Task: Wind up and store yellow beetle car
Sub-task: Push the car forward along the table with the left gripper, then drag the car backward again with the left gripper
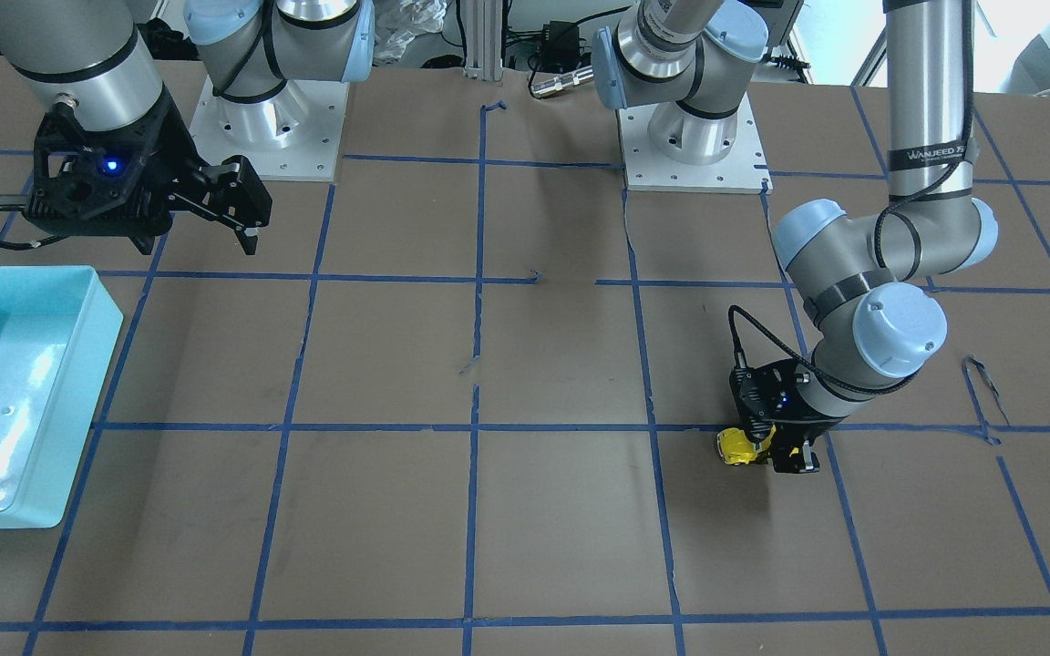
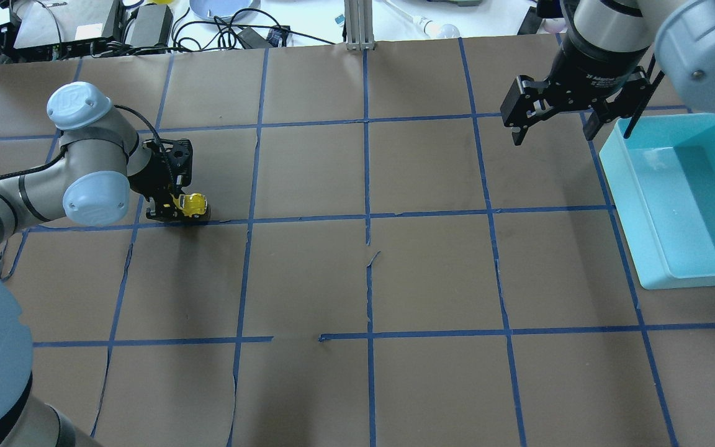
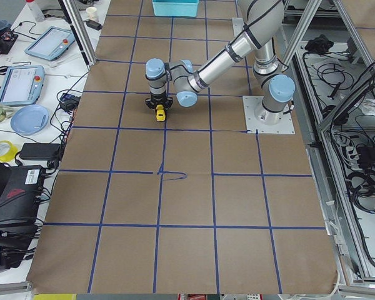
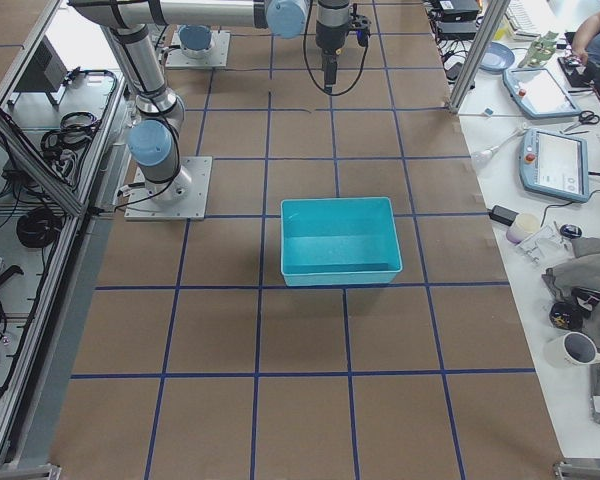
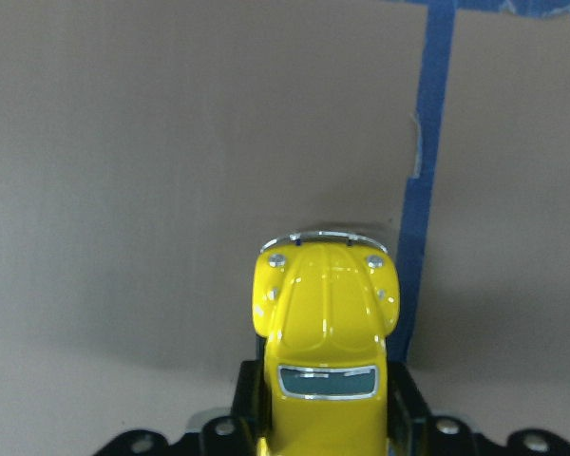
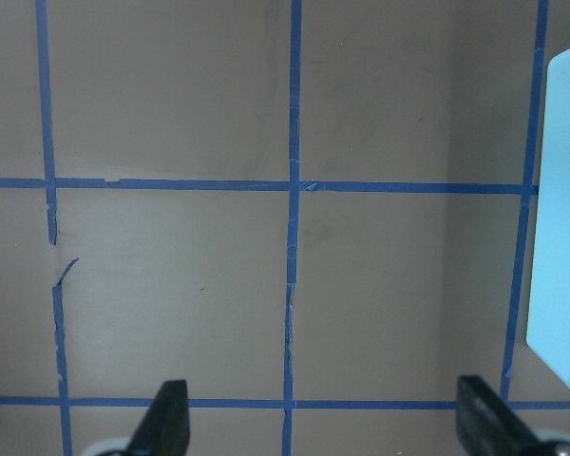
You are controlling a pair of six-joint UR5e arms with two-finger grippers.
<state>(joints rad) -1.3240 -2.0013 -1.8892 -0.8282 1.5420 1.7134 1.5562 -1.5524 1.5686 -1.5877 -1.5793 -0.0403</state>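
The yellow beetle car (image 2: 193, 203) lies left of centre in the overhead view, on a blue tape line. Its rear is clamped by the left end effector (image 2: 177, 208) and its nose points out low over the tabletop (image 2: 308, 279); wheel contact is unclear. Winding likely calls for pressing the wheels flat and dragging straight back without tilting. The right end effector (image 2: 551, 135) hangs wide open at upper right, beside the teal bin (image 2: 627, 205).

We find open table (image 2: 370, 279) through the overhead view's middle and bottom. The bin (image 2: 623, 205) walls the right edge, the right gripper (image 2: 551, 131) hanging beside it. At left, the left gripper (image 2: 177, 210), clamping the car (image 2: 192, 202), seems to touch the surface.
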